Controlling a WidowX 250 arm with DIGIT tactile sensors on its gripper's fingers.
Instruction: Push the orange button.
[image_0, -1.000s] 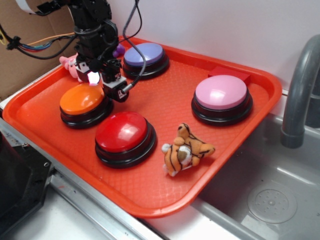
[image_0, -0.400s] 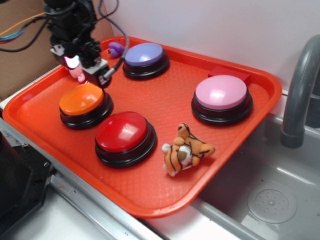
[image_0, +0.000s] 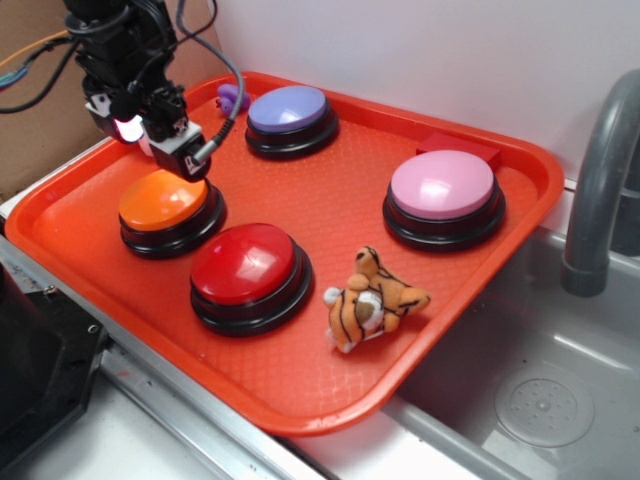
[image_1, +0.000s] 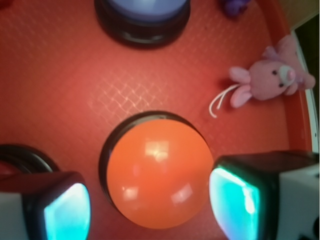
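As the hand (image_0: 135, 128) lifts up and back, the orange button (image_0: 165, 199) sits uncovered at the front left of the red tray (image_0: 520, 215).
A second ago the hand hung low at the button's rear edge; now it hovers clear above, fingers (image_1: 235, 196) spread and empty either side of the dome, so the press looks likely done.

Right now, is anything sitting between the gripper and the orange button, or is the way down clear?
Nothing visible blocks it. In the wrist view the orange button lies bare between the two fingers, its dome uncovered. The gripper hangs above the button's back edge. The pink mouse plush lies off to the side, near the tray rim.
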